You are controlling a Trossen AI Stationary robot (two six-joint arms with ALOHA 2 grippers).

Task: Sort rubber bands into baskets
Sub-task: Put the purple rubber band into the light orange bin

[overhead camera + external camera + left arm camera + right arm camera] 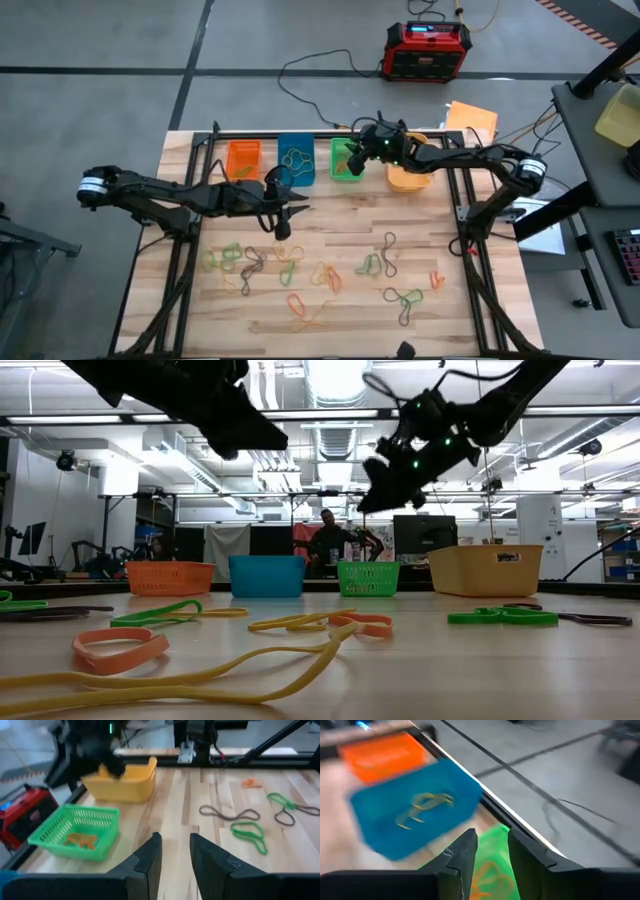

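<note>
The right gripper [352, 152] hangs over the green basket [345, 160] at the back of the table [420, 290]. Its fingers [462, 855] have only a small gap between them, and nothing shows in that gap, so it looks like it holds no band. The left gripper [283, 232] is high, near the middle of the table, just in front of the blue basket [296, 162]. Its fingers [150, 862] are also a little apart with only bare wood between them. Most of the bands [300, 275] lie loose on the front half of the table, and many cross over each other. That could cause trouble: a grab at one band may lift two that are tangled, and then the wrong color could fall in a basket. A thin flat band may also slip out of the fingers. The two arms are near each other by the baskets, so they might bump. The baskets look light and could slide if pushed. The high view shows all four baskets in a row, with the orange basket [243, 157] and yellow basket [410, 172] at the ends, and some of what is inside. The right wrist view shows yellow bands [425, 807] in the blue basket. The left wrist view shows orange bands [80, 840] in the green one. The low view shows how high the arms hang.
</note>
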